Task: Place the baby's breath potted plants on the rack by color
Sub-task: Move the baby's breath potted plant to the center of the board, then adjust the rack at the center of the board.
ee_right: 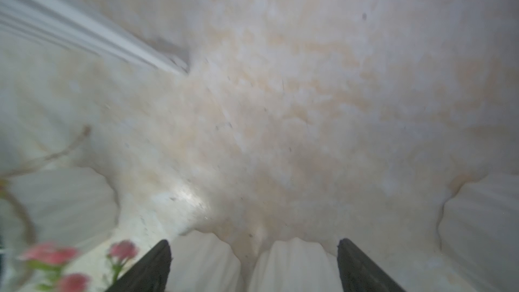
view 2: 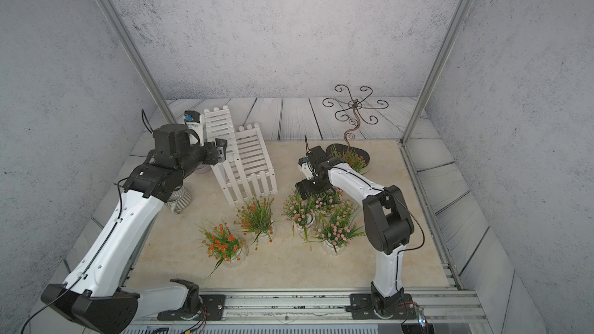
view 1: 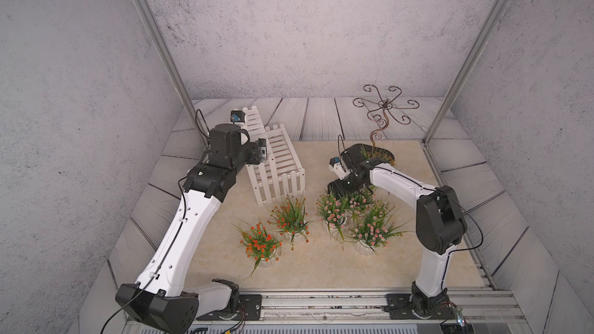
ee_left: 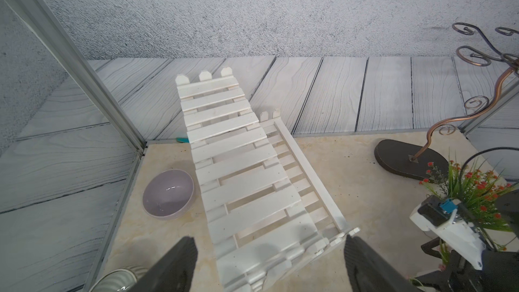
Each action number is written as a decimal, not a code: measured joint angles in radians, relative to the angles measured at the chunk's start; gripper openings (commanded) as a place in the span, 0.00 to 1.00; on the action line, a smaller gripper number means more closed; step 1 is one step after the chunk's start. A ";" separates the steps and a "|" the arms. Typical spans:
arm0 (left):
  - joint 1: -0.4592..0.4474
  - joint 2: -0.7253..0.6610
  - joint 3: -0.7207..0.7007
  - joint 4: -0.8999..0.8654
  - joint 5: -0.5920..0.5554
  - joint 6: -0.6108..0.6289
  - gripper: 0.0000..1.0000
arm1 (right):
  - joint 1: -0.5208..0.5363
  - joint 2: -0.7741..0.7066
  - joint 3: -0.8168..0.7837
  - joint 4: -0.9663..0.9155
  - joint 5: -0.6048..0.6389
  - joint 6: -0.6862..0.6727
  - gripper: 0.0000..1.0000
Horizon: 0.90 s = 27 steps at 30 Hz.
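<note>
The white slatted rack [view 1: 283, 159] [ee_left: 238, 164] stands askew on the left of the table, both tiers bare. My left gripper [ee_left: 269, 248] [view 1: 262, 152] is open, its fingers in the air above the rack's near end, touching nothing. Two orange-red baby's breath potted plants [view 1: 259, 245] [view 1: 291, 216] stand in front. A third [view 1: 374, 154] sits in front of the metal stand's base. Three pink plants [view 1: 331, 212] [view 1: 373, 229] [view 1: 358, 202] cluster on the right. My right gripper [view 1: 337, 192] [ee_right: 254, 248] reaches low among them, open.
A lilac bowl [ee_left: 168, 192] lies left of the rack, and a grey ribbed pot [view 2: 180, 200] stands under my left arm. The dark scrolled metal stand [view 1: 382, 107] rises at the back right from its oval base [ee_left: 404, 161]. Aluminium posts frame the corners.
</note>
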 measured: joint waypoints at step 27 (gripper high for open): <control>0.000 -0.066 -0.014 -0.051 -0.041 -0.011 0.85 | -0.012 0.558 0.766 0.322 -0.508 0.418 0.90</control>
